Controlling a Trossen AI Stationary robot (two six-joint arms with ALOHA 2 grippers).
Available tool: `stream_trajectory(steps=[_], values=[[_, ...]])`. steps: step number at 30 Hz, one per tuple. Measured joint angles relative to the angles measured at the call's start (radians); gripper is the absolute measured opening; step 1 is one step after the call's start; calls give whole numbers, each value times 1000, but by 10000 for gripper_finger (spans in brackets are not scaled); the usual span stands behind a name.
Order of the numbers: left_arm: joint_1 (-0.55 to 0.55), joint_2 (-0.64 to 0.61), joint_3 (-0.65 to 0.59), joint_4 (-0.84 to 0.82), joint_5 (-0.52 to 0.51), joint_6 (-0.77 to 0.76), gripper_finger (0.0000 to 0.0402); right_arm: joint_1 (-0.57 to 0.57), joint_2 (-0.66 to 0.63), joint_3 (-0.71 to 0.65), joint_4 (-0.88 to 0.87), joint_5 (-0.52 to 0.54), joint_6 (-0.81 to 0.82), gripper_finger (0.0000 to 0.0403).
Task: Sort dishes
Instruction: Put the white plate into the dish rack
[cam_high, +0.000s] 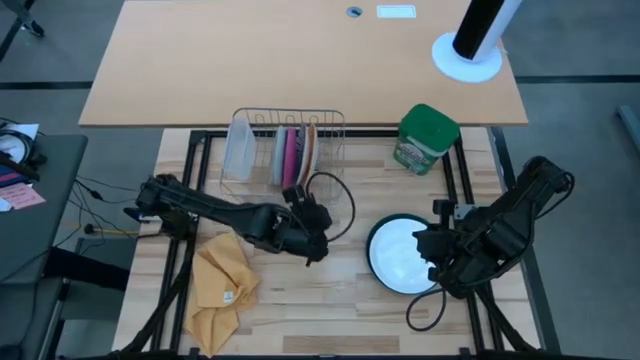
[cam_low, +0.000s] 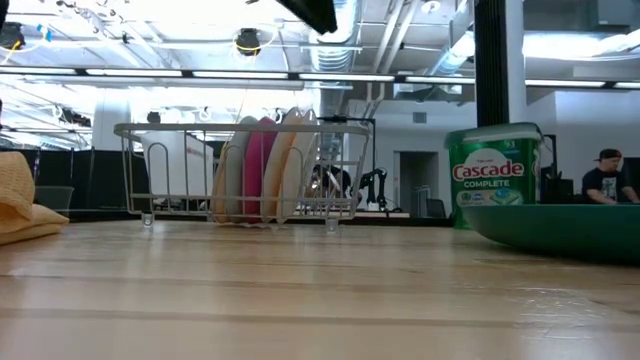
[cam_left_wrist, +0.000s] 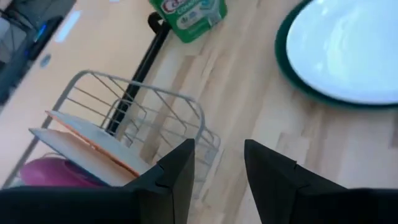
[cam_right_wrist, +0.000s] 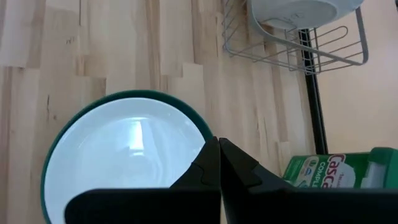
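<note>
From above, the small plates (cam_high: 295, 153) stand in the wire rack (cam_high: 290, 118) at 12 o'clock; the big plate (cam_high: 402, 255) lies flat at 4 o'clock, the right gripper (cam_high: 432, 244) seemingly at its rim. Level view: plates upright. Left wrist: the left gripper (cam_left_wrist: 219, 163) is spread, empty. Right wrist: fingers pressed together.

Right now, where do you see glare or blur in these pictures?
High view: ceiling light glares off the white plate. Low view: bright ceiling lights wash out the top, and the wooden table blurs close to the camera. Left wrist view: the left gripper's fingers and the pink plate look soft.
</note>
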Motion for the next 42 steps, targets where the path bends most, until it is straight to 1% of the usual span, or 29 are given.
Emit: stream_trajectory(steps=[2, 4, 7, 9, 12, 16, 19, 26, 30, 37, 42], values=[[12, -3, -29, 3, 14, 39, 134, -4, 0, -9, 2, 0, -18, 0], [25, -6, -53, 13, 77, 61, 134, -7, 0, -15, 4, 0, -32, 0], [44, -5, -110, 85, 243, 100, 134, -7, 0, -20, 3, 0, -35, 0], [54, -3, -147, 156, 333, 137, 134, -7, 0, -20, 6, 0, -35, 0], [65, -5, -202, 293, 420, 204, 134, -7, 0, -20, 7, -28, -22, 0], [66, -4, -223, 358, 498, 228, 134, -7, 0, -20, 11, -83, 21, 0], [65, -5, -223, 375, 518, 221, 134, -7, 0, -20, 26, -101, 26, 0], [64, -5, -223, 422, 517, 242, 134, -6, 0, -20, 26, -102, 28, 0], [63, -5, -223, 423, 515, 193, 134, -6, 0, -19, 27, -107, 83, 0], [64, -5, -223, 429, 509, 121, 134, -2, 0, -21, 41, -163, 191, 0], [53, -5, -223, 482, 509, 50, 134, 19, 1, -21, 91, -164, 242, 0]])
